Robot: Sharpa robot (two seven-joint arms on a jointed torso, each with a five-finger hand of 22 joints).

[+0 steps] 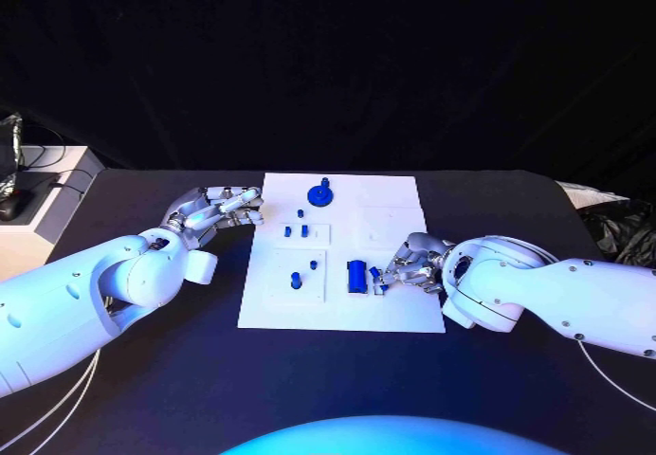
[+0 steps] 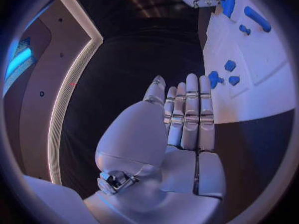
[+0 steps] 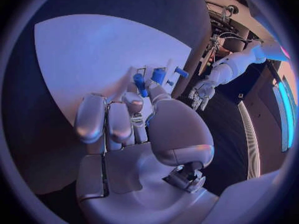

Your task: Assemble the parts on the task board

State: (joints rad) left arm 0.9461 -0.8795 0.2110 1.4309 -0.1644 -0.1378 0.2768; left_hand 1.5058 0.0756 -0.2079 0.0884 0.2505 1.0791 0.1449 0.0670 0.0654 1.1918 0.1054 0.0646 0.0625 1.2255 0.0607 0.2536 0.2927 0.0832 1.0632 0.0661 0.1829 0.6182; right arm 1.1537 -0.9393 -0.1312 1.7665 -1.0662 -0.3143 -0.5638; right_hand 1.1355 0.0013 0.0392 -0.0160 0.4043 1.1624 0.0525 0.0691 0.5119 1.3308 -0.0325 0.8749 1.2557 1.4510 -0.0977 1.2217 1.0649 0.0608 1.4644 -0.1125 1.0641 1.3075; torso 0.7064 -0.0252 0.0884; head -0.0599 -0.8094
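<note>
Now, left of frame: left hand (image 1: 216, 210) hangs over black tabletop (image 1: 151, 370) just off task board (image 1: 358, 207) left edge, fingers straight, holding nothing. Centre: small blue pegs (image 1: 296, 230) and peg (image 1: 296, 279) on board; round blue part (image 1: 321, 195) upper centre. Right of centre: long blue block (image 1: 356, 276), long axis up-down in frame, just left of right hand (image 1: 408, 263), the nearer hand. Right hand fingers curled at small blue part (image 3: 139, 80); firm grasp cannot tell. Left wrist view shows flat empty palm (image 2: 184, 119); right wrist view shows fingertip contact, also seen in head view.
</note>
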